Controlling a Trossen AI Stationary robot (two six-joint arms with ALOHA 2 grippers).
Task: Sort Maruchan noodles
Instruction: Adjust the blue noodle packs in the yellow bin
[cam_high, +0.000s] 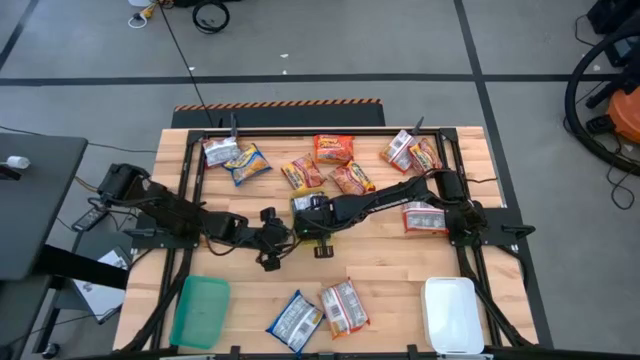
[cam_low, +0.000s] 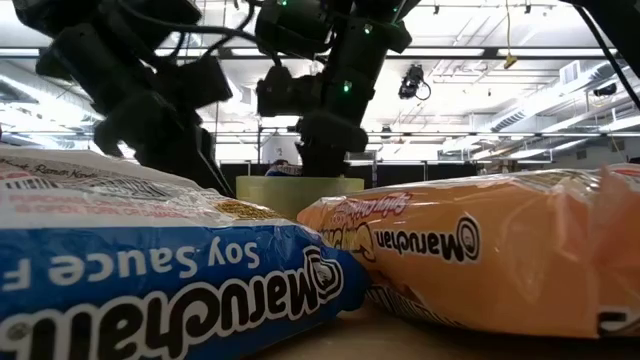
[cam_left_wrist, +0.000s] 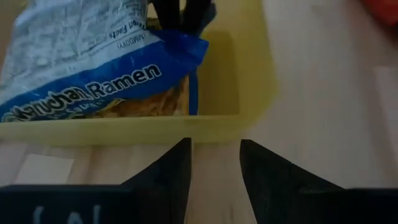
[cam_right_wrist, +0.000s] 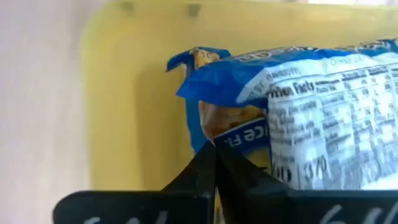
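Note:
The Maruchan noodles lie scattered. Several orange, silver-white and blue-and-yellow packets (cam_high: 333, 148) sit along the far side, one silver-red packet (cam_high: 423, 217) at the right, and two packets (cam_high: 343, 305) near the front. A blue packet (cam_left_wrist: 93, 68) lies partly inside a yellow tray (cam_left_wrist: 124, 127) at the table's middle. My right gripper (cam_right_wrist: 214, 155) is over that tray, shut beside the blue packet. My left gripper (cam_left_wrist: 214, 162) is open just outside the tray's wall, on the tray's left side, and touches nothing. My right gripper is beside the blue packet's free blue sealed end (cam_right_wrist: 217, 138) with its two shut fingers (cam_left_wrist: 180, 12), which come down from above. The packet lies beside the fingers, its printed body (cam_left_wrist: 74, 56) inside the yellow tray.
A green tray (cam_high: 200, 310) sits at the near left corner and a white tray (cam_high: 452, 312) at the near right. A blue soy-sauce packet (cam_low: 150, 290) and an orange packet (cam_low: 480, 255) lie right in front of the low camera. Both arms meet at the middle.

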